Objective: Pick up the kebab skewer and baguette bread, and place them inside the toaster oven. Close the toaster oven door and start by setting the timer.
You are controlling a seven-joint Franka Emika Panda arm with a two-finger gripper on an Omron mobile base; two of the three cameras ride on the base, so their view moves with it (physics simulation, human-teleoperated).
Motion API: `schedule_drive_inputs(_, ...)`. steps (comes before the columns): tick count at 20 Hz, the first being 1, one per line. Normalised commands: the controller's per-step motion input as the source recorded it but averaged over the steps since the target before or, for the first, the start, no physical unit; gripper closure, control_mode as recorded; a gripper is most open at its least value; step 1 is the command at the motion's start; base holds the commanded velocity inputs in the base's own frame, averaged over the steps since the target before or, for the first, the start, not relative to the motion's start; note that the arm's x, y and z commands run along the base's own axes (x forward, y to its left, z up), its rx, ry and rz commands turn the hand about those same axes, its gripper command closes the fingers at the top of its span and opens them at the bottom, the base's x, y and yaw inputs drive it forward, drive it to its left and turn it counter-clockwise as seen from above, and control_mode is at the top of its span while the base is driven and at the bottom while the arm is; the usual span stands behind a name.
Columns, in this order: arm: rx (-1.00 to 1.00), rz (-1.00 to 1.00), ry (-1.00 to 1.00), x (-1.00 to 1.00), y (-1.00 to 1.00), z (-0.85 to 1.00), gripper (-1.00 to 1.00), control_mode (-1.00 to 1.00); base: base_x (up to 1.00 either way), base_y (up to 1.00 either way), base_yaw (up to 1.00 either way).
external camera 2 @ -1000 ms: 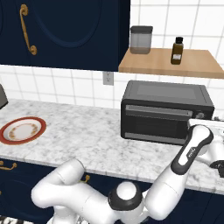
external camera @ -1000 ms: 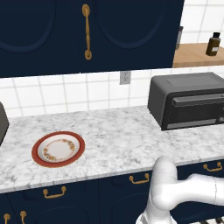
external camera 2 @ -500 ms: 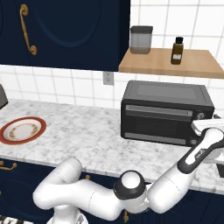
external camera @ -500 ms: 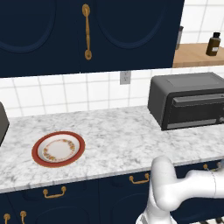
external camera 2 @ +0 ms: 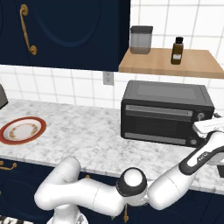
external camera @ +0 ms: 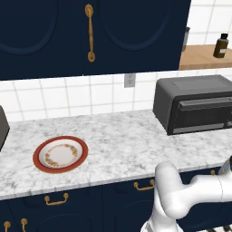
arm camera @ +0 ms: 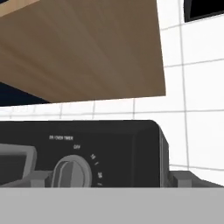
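The dark grey toaster oven (external camera: 195, 103) (external camera 2: 166, 114) stands on the counter at the right, and the toaster oven door (external camera 2: 155, 124) is up and closed under its bar handle. My gripper (external camera 2: 203, 127) (arm camera: 113, 181) hovers open at the oven's right end, just in front of the control panel. In the hand view its fingertips (arm camera: 40, 179) stand wide apart, with the grey timer knob (arm camera: 72, 173) close ahead, toward the left fingertip. The kebab skewer and the baguette bread are out of view. The red-rimmed plate (external camera: 60, 154) (external camera 2: 22, 130) lies bare on the left.
A wooden shelf (external camera 2: 175, 63) above the oven carries a jar (external camera 2: 141, 39) and a brown bottle (external camera 2: 176, 50). Dark blue cabinets hang over the marble counter (external camera: 122, 145). A dark appliance (external camera: 2, 129) sits at the far left edge. A wall outlet (external camera: 129, 80) is behind.
The hand has swung right and slightly back from the oven's right end. The jaws have stayed open; nothing else moved.
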Motion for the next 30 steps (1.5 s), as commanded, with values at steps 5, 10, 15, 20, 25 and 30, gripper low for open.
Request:
schedule_drive_inputs(5, 0.00, -0.20, -0.03, 0.00, 0.00, -0.04, -1.00, -1.00, 0.00, 0.00, 0.00)
schedule_drive_inputs(10, -0.02, -0.29, -0.01, -0.01, 0.04, -0.06, -1.00, -1.00, 0.00, 0.00, 0.00)
schedule_drive_inputs(15, -0.01, -0.30, 0.00, -0.07, 0.20, -0.03, -1.00, -1.00, 0.00, 0.00, 0.00)
schedule_drive_inputs(20, 0.00, -0.29, 0.00, 0.00, 0.09, -0.10, -1.00, -1.00, 0.00, 0.00, 0.00)
schedule_drive_inputs(25, 0.00, -0.21, 0.00, 0.25, 0.07, -0.01, -1.00, -1.00, 0.00, 0.00, 0.00)
schedule_drive_inputs(30, 0.00, -0.15, 0.00, 0.09, -0.34, 0.00, -1.00, -1.00, 0.00, 0.00, 0.00)
